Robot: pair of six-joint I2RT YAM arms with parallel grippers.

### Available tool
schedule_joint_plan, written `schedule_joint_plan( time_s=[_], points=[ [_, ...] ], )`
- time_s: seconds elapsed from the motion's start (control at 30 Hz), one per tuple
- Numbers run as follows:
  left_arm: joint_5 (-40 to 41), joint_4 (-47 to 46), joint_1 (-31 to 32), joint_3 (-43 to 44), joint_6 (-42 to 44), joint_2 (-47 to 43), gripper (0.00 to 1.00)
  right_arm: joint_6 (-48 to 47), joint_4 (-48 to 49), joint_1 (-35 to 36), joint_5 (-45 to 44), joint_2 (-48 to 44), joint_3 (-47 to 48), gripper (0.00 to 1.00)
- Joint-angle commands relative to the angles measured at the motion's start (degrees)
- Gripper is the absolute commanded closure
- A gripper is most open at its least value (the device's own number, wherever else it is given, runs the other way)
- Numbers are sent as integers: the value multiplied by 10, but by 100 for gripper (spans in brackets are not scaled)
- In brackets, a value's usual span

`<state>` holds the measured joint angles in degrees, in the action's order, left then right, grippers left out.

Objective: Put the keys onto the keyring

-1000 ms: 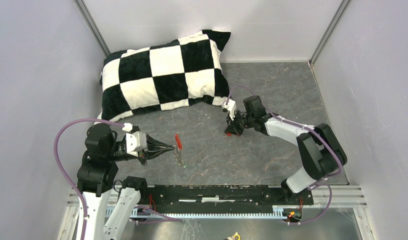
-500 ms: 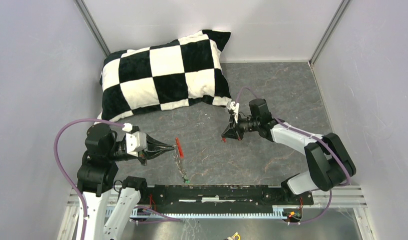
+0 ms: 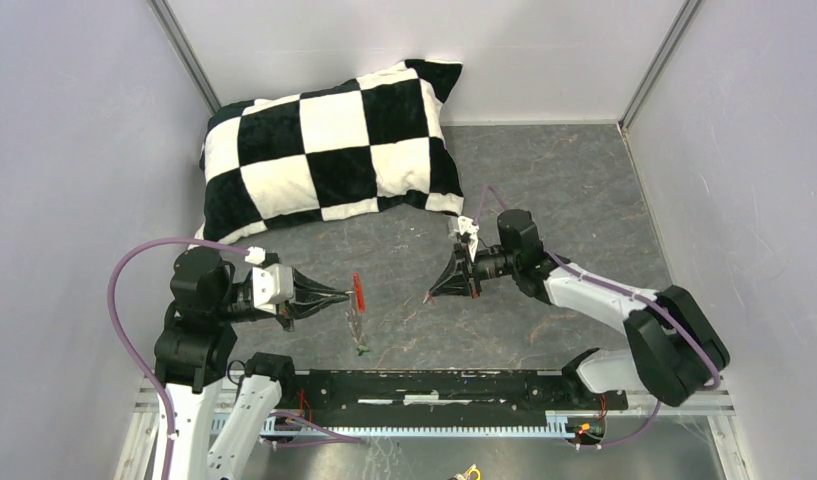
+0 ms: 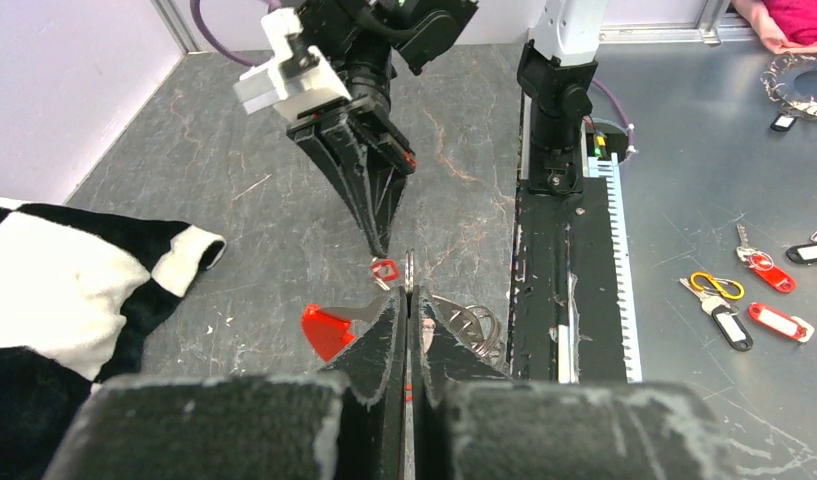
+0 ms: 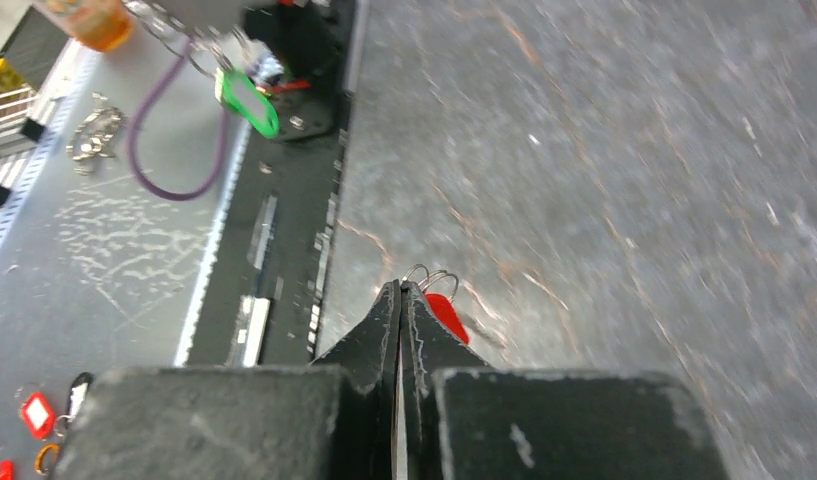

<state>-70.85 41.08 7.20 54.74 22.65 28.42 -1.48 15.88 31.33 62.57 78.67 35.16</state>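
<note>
Grey table [image 3: 544, 180], walled on three sides. Checked black-and-white pillow [image 3: 329, 150] lies at the far left, well apart from both grippers. Black rail [image 3: 454, 385] runs along the near edge between the arm bases.

Left arm [image 3: 199, 300]: reaches toward the table's middle. Left gripper [image 3: 344, 297] is clenched; the left wrist view shows the fingers [image 4: 384, 335] pressed together on a thin metal part of the keyring [image 3: 357, 310].

Right arm [image 3: 594, 290]: stretched across from the right. Right gripper [image 3: 431, 296] points at the left one, near it but with a gap between the tips. Its jaws are also clamped together.

Keyring: sits at the left gripper's tip, above the near-middle of the table. Red fob [image 3: 358, 288] is just beyond the fingertips, and in the left wrist view it lies to the left of them [image 4: 326, 330]. The silvery chain [image 3: 356, 325] trails from there toward the rail, with wire loops [image 4: 469, 325] bunched just right of the fingers. The fob is lifted off the table.

Keys:
- Green key [image 3: 361, 349] is at the chain's near end, close to the rail.
- Red key [image 4: 385, 270] is at the very tip of the right gripper. The right wrist view shows its red head [image 5: 444, 315] and small wire loops [image 5: 429, 272] poking out beside the closed fingers. The gripper probably holds it by the loop, but the frame is blurred.

Spare key tags [image 4: 779, 322] lie on the metal ledge beyond the rail.
</note>
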Motion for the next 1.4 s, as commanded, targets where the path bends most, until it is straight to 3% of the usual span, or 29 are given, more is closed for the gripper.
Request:
schedule_joint_plan(
  time_s=[0.0, 0.2, 0.43, 0.7, 1.07, 1.37],
  points=[
    [-24, -4, 0, 2, 20, 0, 98, 80, 116, 48, 21, -64, -7, 100],
    [-50, -3, 0, 5, 8, -1, 98, 96, 112, 119, 19, -108, 35, 100],
    [-80, -3, 1, 16, -2, 0, 98, -20, -56, 185, -50, -117, 154, 100],
    [-108, -2, 1, 35, -11, 3, 98, -53, -88, 222, -88, -145, 210, 100],
    [-129, -3, 0, 56, -22, 12, 98, -189, -202, 291, -133, -149, 288, 100],
    [-140, -3, 0, 67, -23, 20, 98, -177, -175, 305, -119, -144, 304, 100]
  ],
)
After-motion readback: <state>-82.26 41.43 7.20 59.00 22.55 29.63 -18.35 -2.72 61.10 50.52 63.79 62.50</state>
